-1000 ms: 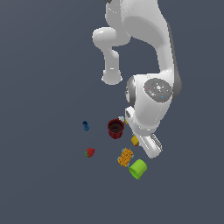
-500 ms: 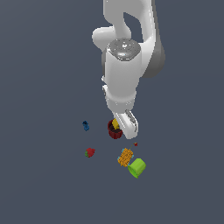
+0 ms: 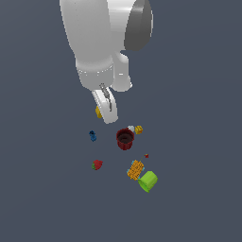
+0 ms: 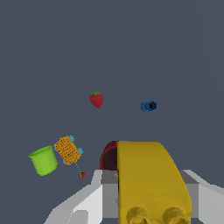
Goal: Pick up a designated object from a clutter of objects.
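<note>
The yellow piece (image 4: 151,179) fills the lower centre of the wrist view, seated between the white fingers (image 4: 85,208), which flank it on both sides. Its arched body and the round studs along its near edge suggest a rigid moulded block: judged light, stiff, not fragile, but smooth enough to slip. The flat side faces are the sound place to hold it, and the fingers appear to press there now.

In the exterior view, going left to right: the blue piece (image 3: 92,136) sits left of centre; the strawberry (image 3: 97,164) lies lower left. The tool (image 3: 107,108) hangs upper centre, clenched on the yellow piece (image 3: 99,112), which shows only as a sliver at the tool's left edge, held well above the clutter. The dark red cup (image 3: 125,139) stands just right of centre, the small orange cube (image 3: 138,129) beside it at upper right. The speckled block (image 3: 135,169) and green cup (image 3: 148,181) lie lower right, touching or nearly so; a tiny red bit (image 3: 146,155) sits above them. The tabletop (image 3: 198,142) is plain grey.

Risk, as judged: the piece could slide in the grip if swung.
</note>
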